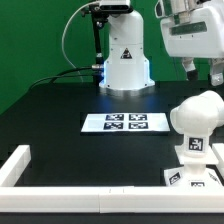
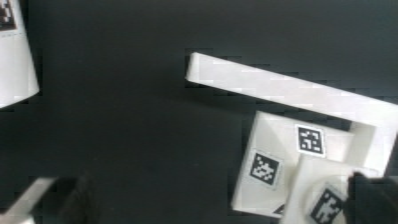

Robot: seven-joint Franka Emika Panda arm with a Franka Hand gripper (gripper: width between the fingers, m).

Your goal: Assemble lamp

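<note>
The white lamp stands at the exterior view's right. Its angular base block [image 1: 192, 177] carries tags, and a tagged neck with a large rounded white part [image 1: 197, 113] rises from it. I cannot tell whether that rounded part is the shade or the bulb. My gripper [image 1: 203, 70] hangs just behind the lamp, near the height of its top, open and empty. In the wrist view the tagged lamp parts [image 2: 294, 155] lie below, near one dark finger [image 2: 374, 196]. The gripper's [image 2: 214, 205] other finger [image 2: 59, 200] is far apart from it.
The marker board [image 1: 118, 122] lies mid-table and shows at the wrist view's edge [image 2: 15, 60]. White border rails run along the front [image 1: 100, 205] and the exterior view's left [image 1: 15, 165]. A rail corner [image 2: 294, 90] lies by the lamp. The robot's base [image 1: 125, 60] stands at the back.
</note>
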